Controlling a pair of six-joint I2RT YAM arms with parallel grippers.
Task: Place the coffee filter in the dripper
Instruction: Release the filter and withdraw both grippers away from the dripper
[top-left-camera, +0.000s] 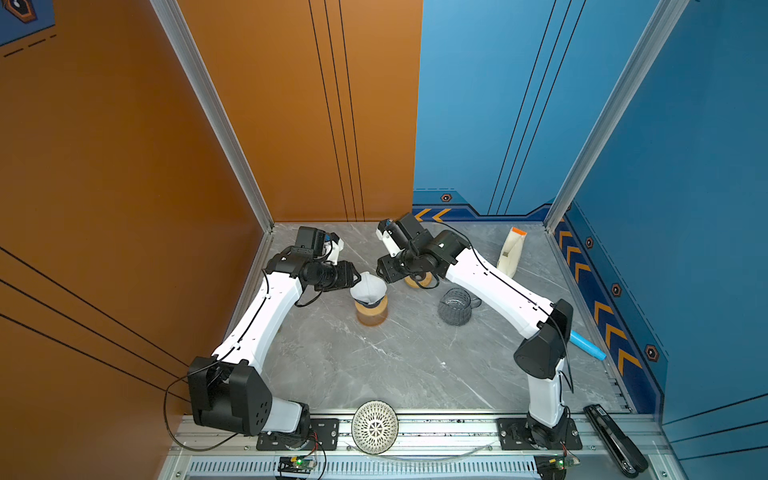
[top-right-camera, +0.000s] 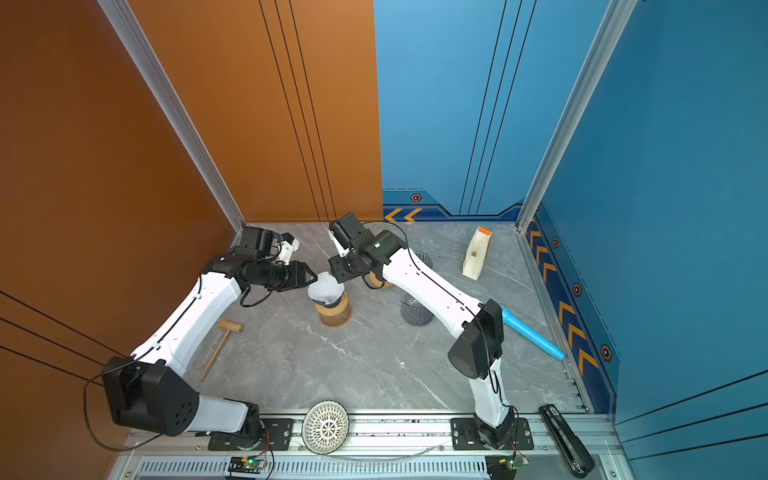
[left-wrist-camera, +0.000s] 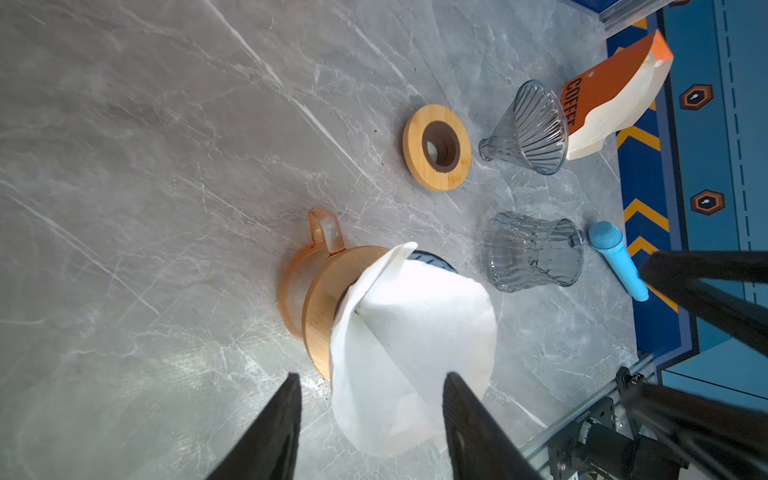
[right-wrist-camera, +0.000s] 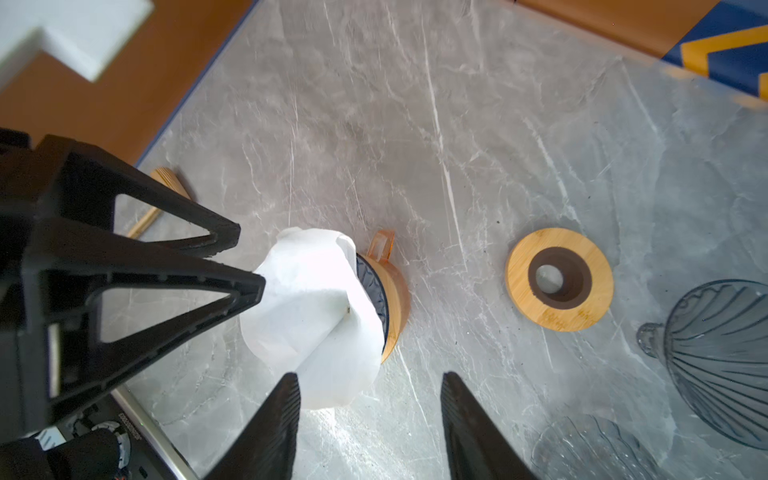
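White paper, and plenty of it: the coffee filter (left-wrist-camera: 415, 332) is sitting in the dark dripper (right-wrist-camera: 368, 282) on top of the amber jug (left-wrist-camera: 295, 291). But it's puffed up high above the rim with one flap folded over, not pressed down into the cone as far as I can judge.

The left gripper (left-wrist-camera: 372, 375) is right at the jug's top, jaws apart and holding nothing. Mind you, in the right wrist view one fingertip (right-wrist-camera: 247, 286) looks to be touching the paper's edge. The right gripper (right-wrist-camera: 369, 374) is on the jug's other side, jaws spread and empty too, with the filter just beside one finger.

Here's the worry. That paper looks light and springy, so if either finger snags it pulling away, it could lift clean out of the dripper. The jug stands tall under its wooden collar (left-wrist-camera: 328, 299), and a sideways nudge up top could tip the lot. A loose wooden ring (left-wrist-camera: 436, 145) and a spare glass cone (left-wrist-camera: 528, 129) also lie near the jug on the right gripper's side, easy to clip on a careless swing.
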